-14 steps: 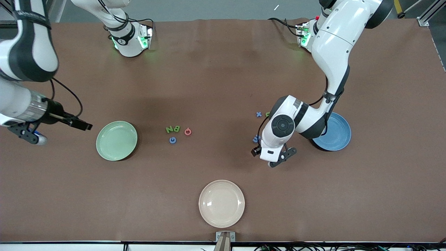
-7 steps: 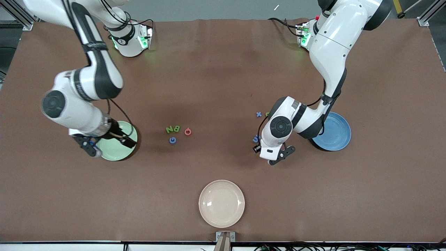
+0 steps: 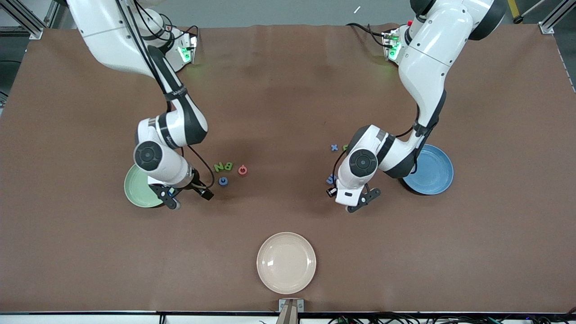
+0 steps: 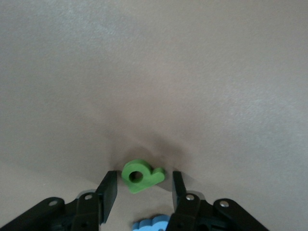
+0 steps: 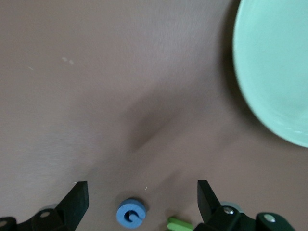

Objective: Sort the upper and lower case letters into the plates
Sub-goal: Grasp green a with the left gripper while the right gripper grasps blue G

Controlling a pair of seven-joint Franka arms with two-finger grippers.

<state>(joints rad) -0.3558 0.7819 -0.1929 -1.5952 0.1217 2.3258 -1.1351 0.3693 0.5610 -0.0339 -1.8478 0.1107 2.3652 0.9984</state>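
Cream-beige and glossy, a round plate (image 3: 286, 263) sits nearest the front camera on the matte brown counter (image 3: 288, 90), with nothing on it.

Farther in, the left gripper (image 3: 357, 204) is low over the counter beside the sky blue plate (image 3: 434, 171). In the left wrist view its black fingers (image 4: 108, 190) stand partly spread on either side of a small flat green p-like letter (image 4: 142, 175), a rounded loop with a stubby tail. A thin gap shows on each side, so nothing is pinched. The scalloped blue m (image 4: 151, 224) lies just beside it.

The right gripper (image 3: 173, 200) hangs over the counter at the rim of the pale mint plate (image 3: 137, 191), fingers (image 5: 77, 199) spread wide and holding nothing. The ring-like blue G (image 3: 222, 181) lies flat on the counter between this plate and the m.

Slightly farther than the G are the angular green N (image 3: 219, 167) and the green B (image 3: 228, 165), side by side and touching, with the round pink Q (image 3: 242, 169) close by.

Farthest of the letters, the blue x (image 3: 334, 147) and the green u (image 3: 345, 147) lie next to the left arm, the u half hidden by it. Both coloured plates are smooth, shiny and hold no letters.
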